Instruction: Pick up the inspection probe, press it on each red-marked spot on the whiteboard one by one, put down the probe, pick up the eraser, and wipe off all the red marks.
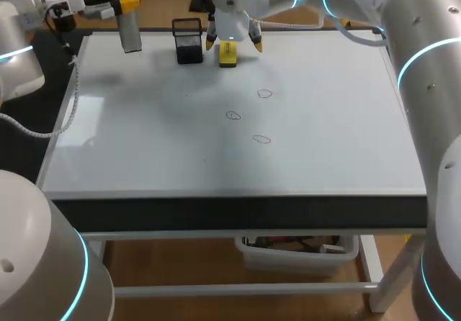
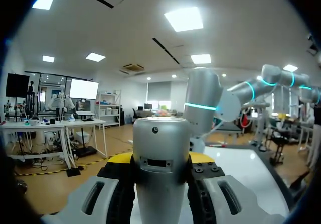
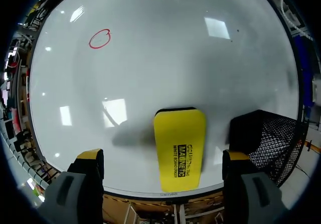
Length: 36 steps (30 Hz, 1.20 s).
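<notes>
The left gripper sits at the far left corner of the whiteboard, which covers almost the whole surface. It pinches the inspection probe, a grey metal cylinder held upright. In the left wrist view the probe's rounded silver body fills the gap between the two fingers, with black pads against it on either side and the yellow tips just showing behind it. The probe's lower end hangs well clear of the board. A coiled white cable trails from the left arm along the board's left edge.

To the right along the far edge stands a black wire-mesh holder. Just to its right lies the yellow eraser, flat on the board with its long side running near to far. Its top face carries black lettering.

The right gripper hangs directly over the eraser with its fingers spread wide. In the right wrist view one yellow tip stands on each side of the eraser, and bare board shows between the eraser and each tip, so the fingers do not touch it.

Right of centre, three small red ovals are drawn on the board, well apart from the eraser: the leftmost mark, the nearest mark, and the farthest mark.
</notes>
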Each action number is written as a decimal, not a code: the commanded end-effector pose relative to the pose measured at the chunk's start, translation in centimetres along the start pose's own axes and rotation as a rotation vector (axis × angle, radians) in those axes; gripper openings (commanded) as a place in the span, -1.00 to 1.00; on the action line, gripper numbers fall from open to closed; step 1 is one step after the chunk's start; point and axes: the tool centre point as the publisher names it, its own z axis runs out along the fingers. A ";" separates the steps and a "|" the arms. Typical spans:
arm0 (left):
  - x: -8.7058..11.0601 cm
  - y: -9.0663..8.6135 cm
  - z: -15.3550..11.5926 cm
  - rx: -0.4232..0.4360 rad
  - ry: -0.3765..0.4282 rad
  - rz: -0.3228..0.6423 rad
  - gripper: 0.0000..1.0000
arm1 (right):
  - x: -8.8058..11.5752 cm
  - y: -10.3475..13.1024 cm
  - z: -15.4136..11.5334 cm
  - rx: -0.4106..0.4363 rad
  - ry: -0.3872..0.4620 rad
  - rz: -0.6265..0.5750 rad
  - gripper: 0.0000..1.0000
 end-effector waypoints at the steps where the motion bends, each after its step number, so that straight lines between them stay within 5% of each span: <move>1: 0.2 -0.1 0.0 0.002 -0.005 0.003 -1.00 | -0.6 -1.6 1.6 -0.414 0.003 -0.001 0.19; 2: 0.2 -0.1 0.0 0.002 -0.005 0.003 -1.00 | -0.6 -1.6 1.6 -0.416 0.002 -0.002 -0.11; 5: 0.2 -0.1 0.0 0.002 -0.005 0.003 -1.00 | -0.5 -1.7 1.7 -0.420 -0.003 -0.005 -0.43; 7: 0.2 -0.1 0.0 0.002 -0.005 0.003 -1.00 | -0.5 -1.7 1.6 -0.422 -0.004 -0.004 -1.00; 22: 0.2 -0.1 0.0 0.002 -0.005 0.003 -1.00 | 0.6 -2.6 -1.4 -0.460 -0.039 0.052 -1.00; 30: 0.2 -0.1 0.0 0.002 -0.005 0.003 -1.00 | 3.6 -2.2 -3.2 -0.490 -0.108 0.126 -1.00; 36: 0.2 -0.1 0.0 0.002 -0.005 0.003 -1.00 | 6.3 -1.4 -3.9 -0.483 -0.071 0.178 -1.00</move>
